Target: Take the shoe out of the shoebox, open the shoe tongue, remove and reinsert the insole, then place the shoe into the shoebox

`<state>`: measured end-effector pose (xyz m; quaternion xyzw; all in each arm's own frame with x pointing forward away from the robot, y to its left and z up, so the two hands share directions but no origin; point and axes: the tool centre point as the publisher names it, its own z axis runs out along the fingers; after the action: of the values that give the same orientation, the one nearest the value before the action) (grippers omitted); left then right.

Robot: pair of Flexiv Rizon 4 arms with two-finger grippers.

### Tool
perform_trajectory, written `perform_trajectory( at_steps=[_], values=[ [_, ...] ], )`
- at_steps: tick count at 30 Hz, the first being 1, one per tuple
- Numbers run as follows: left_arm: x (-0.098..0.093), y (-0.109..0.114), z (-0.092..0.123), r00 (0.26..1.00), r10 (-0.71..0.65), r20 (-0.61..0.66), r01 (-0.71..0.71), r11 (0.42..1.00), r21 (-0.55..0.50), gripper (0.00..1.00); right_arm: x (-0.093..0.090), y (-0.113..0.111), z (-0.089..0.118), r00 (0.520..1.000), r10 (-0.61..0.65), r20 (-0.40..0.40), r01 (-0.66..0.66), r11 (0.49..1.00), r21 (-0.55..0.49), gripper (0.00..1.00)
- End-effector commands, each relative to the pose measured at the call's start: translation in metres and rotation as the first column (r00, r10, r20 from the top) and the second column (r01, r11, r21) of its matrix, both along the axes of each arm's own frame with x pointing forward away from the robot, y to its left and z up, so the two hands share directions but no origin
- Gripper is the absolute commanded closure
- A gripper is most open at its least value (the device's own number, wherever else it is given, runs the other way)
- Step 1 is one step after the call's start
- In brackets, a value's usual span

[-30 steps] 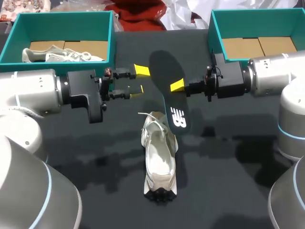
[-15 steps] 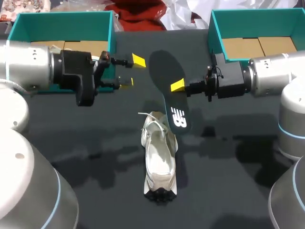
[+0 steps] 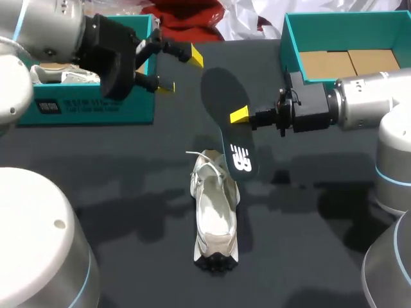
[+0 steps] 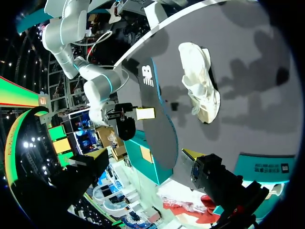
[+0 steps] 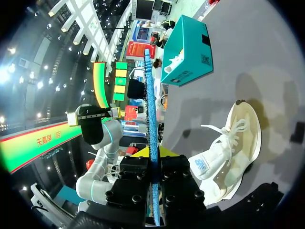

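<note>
Left pincer [image 3: 179, 72]: withdrawn from beside the insole [image 3: 226, 115]; lifted and swung back, now above the near corner of the left shoebox [image 3: 90, 108].

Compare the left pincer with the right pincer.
The left pincer is open and holds nothing; the right pincer is shut on the dark insole. The left pincer sits by the left shoebox, which holds a shoe; the right pincer sits in front of the right shoebox, where no shoe shows. Both have yellow tips.
</note>
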<state>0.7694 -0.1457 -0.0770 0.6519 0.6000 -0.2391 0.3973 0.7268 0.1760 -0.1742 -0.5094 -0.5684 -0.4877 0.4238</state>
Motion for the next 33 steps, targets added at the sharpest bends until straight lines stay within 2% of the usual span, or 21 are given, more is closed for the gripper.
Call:
perform_trajectory(
  at_steps=[1, 4, 6, 8, 12, 24, 33],
  values=[
    [0.018, -0.025, 0.019, 0.995, -0.043, -0.093, 0.066, 0.966, 0.251, 0.00, -0.001, 0.001, 0.000, 1.000, -0.003, 0.000, 0.003, 1.000, -0.002, 1.00],
    [0.025, -0.040, 0.025, 0.988, -0.033, -0.149, 0.086, 0.927, 0.366, 0.00, -0.001, 0.001, 0.000, 1.000, -0.003, 0.000, 0.003, 1.000, -0.002, 1.00],
    [0.028, -0.052, 0.027, 0.978, -0.007, -0.209, 0.105, 0.881, 0.461, 0.00, -0.001, 0.001, 0.000, 1.000, -0.003, 0.000, 0.003, 1.000, -0.002, 1.00],
    [0.028, -0.059, 0.028, 0.979, 0.030, -0.204, 0.087, 0.837, 0.541, 0.00, -0.001, 0.001, 0.000, 1.000, -0.003, 0.000, 0.003, 1.000, -0.002, 1.00],
    [0.027, -0.068, 0.030, 0.977, 0.065, -0.203, 0.077, 0.778, 0.623, 0.00, -0.001, 0.001, 0.000, 1.000, -0.003, 0.000, 0.003, 1.000, -0.002, 1.00],
    [0.034, -0.086, 0.023, 0.971, 0.083, -0.224, 0.119, 0.645, 0.755, 0.00, -0.001, 0.001, 0.000, 1.000, -0.003, 0.000, 0.003, 1.000, -0.002, 1.00],
    [0.023, -0.093, 0.020, 0.970, 0.110, -0.218, 0.116, 0.580, 0.807, 0.00, -0.001, 0.001, 0.000, 1.000, -0.003, 0.000, 0.003, 1.000, -0.002, 1.00]
  ],
)
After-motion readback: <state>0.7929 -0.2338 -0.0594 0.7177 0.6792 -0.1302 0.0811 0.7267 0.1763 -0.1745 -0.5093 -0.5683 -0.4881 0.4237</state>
